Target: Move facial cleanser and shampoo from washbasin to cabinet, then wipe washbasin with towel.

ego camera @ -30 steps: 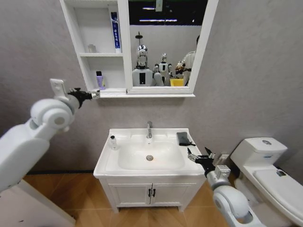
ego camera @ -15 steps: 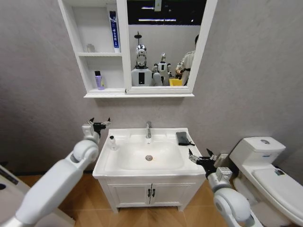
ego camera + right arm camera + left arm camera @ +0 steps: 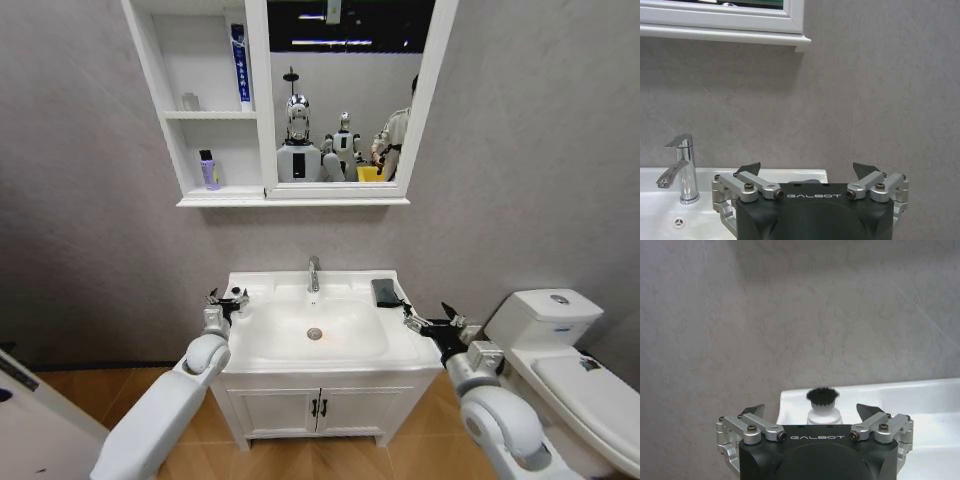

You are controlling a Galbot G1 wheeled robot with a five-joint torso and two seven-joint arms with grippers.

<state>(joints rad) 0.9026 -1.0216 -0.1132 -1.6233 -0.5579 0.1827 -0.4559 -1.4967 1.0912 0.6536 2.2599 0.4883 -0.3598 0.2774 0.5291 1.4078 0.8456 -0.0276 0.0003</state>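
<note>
**A:** Grasping is the step in hand, I judge. The left gripper (image 3: 226, 297) is sitting at the left rear corner of the white rectangular ceramic washbasin (image 3: 330, 362), jaws spread wide and holding nothing. How should it be going about this?

**B:** It should be centring the small white bottle with the black bristle brush on top between its two fingertips (image 3: 755, 410), then advancing level until they are flanking the white body rather than the brush. Closing on the brush is risking a tip or a slip.

**A:** Where is the bottle lying relative to that gripper?

**B:** In the left wrist view it is standing upright just ahead of the open jaws, roughly midway between them, not touching either, on the washbasin's rim near the grey wall.

**A:** And the rest?

**B:** The right gripper (image 3: 432, 320) is waiting wide open and empty at the washbasin's right edge, near the small dark grey folded towel (image 3: 388, 292). A purple bottle (image 3: 208, 170) is already standing on the tall white cabinet (image 3: 262, 100) above the washbasin.
</note>
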